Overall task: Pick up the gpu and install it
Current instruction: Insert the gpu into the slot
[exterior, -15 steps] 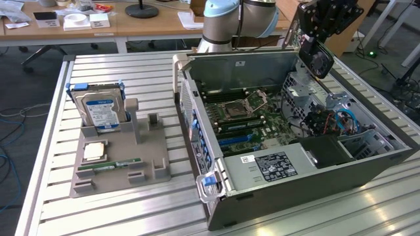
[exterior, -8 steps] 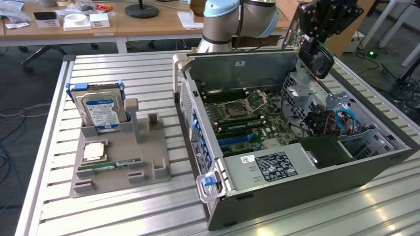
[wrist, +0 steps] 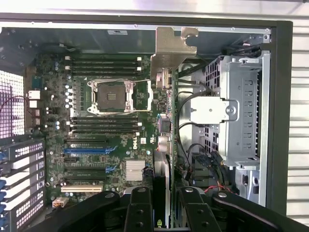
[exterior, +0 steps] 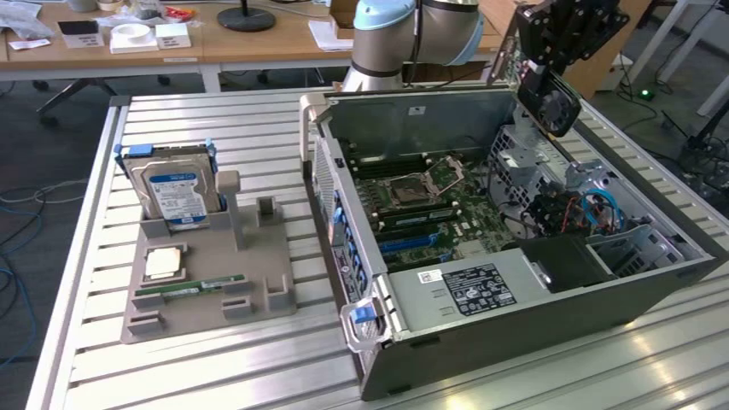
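My gripper (exterior: 547,61) hangs above the far right corner of the open computer case (exterior: 638,295), shut on the gpu (exterior: 551,101). The gpu is a dark card with a round fan, held on edge and tilted over the drive bay. In the wrist view the gpu (wrist: 162,166) runs edge-on between my two black fingers (wrist: 139,209), and its silver bracket (wrist: 172,44) points away from the camera. The gripper (wrist: 164,210) is above the motherboard (wrist: 96,125), whose blue expansion slots (wrist: 87,151) lie off to one side of the card.
A grey fixture (exterior: 268,265) at the exterior view's left holds a blue-labelled hard drive (exterior: 177,195), a CPU (exterior: 163,263) and a green RAM stick (exterior: 188,288). The metal drive cage (wrist: 241,111) and loose cables (wrist: 193,159) sit close beside the card. The arm's base (exterior: 399,38) stands behind the case.
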